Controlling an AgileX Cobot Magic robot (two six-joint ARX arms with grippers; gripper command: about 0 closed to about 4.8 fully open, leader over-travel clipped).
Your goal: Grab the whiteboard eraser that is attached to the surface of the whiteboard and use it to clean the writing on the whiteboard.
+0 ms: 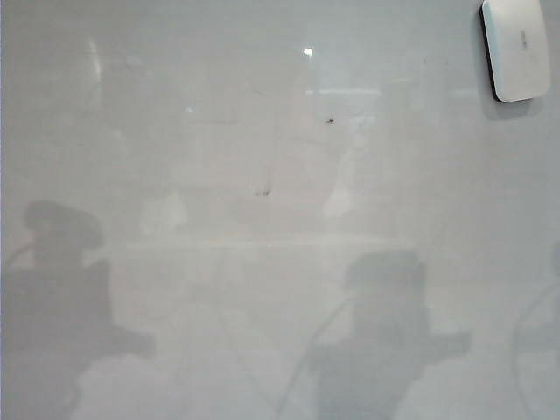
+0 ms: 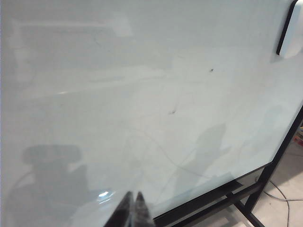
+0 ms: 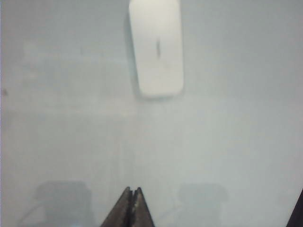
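Whiteboard (image 1: 262,289) fills the exterior view, glossy grey-white, with soft reflections of the two arms low on its surface. Whiteboard eraser (image 1: 516,48) sits stuck to the board in the upper right corner of that view, white rounded block with a black felt edge showing along its left side, slightly tilted. No gripper is near it; neither arm itself shows in the exterior view, only the reflections. Blue writing is not visible anywhere; what remains are two small dark specks (image 1: 331,120) near the board's middle and some very faint smudge lines. Right wrist view: right gripper (image 3: 131,190) pokes in at the frame edge, fingertips pressed together with nothing between them, held well apart from the eraser (image 3: 157,47), which lies straight ahead of it on the board (image 3: 236,142). Left wrist view: left gripper (image 2: 132,195) also at the frame edge, tips together and empty, pointed at the board (image 2: 94,104) from a distance; the eraser (image 2: 291,28) is just caught at the far corner of that view. The board's dark stand frame (image 2: 227,196) and floor show beyond the board's edge there.
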